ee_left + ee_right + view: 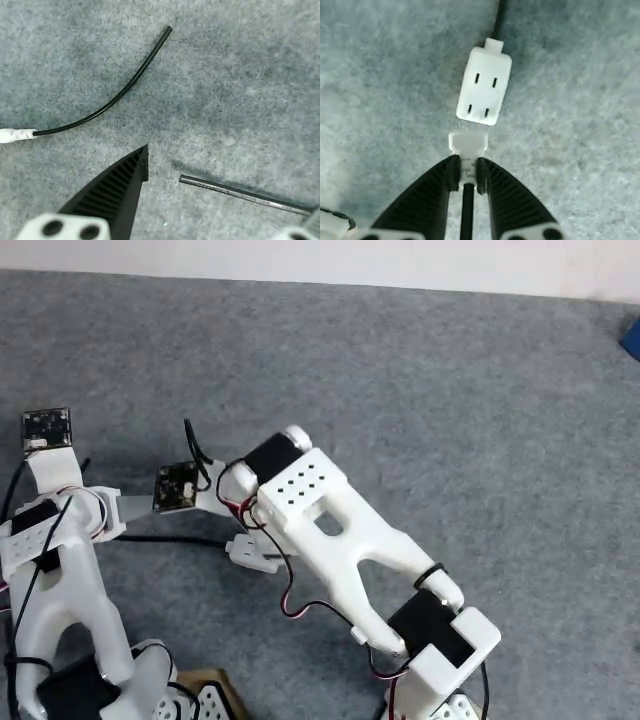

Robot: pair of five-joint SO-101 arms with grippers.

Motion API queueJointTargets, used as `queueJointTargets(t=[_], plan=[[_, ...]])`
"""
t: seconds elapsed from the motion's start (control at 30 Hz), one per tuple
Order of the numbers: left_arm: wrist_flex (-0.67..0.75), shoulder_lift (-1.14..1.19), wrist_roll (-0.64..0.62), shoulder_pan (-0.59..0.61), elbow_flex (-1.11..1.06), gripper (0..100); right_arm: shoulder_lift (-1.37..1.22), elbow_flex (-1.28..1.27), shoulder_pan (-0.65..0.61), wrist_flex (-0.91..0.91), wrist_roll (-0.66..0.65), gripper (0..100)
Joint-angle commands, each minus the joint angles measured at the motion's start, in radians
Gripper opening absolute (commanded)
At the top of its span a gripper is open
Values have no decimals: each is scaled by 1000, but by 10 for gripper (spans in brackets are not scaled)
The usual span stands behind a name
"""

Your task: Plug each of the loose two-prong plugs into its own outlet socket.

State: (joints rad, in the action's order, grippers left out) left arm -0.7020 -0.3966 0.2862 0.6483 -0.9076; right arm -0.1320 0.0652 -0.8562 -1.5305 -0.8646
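left hand (227, 187): fingers apart, holding nothing. A spare plug (15, 135), I think, on its black cord (115, 100), sits around its 10 o'clock.
right hand (467, 172): clamped on a white two-prong plug (468, 142)
outlet block (484, 90): dead ahead at 12, just beyond the plug, long axis leaning toward 1
room: open grey table (580, 150) all round, so probably a short straight push

White plug (467, 142), white outlet socket (484, 90)
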Motion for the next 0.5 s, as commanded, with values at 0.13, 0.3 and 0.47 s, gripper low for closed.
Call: queueJointTargets(t=[0.13, 0.3, 0.47], plan=[[15, -2, 3, 4, 7, 504, 10, 50, -8, 42, 103, 7], [15, -2, 3, 5, 7, 504, 8, 45, -18, 44, 150, 7], [15, -2, 3, 5, 7, 504, 8, 45, -18, 42, 157, 7]])
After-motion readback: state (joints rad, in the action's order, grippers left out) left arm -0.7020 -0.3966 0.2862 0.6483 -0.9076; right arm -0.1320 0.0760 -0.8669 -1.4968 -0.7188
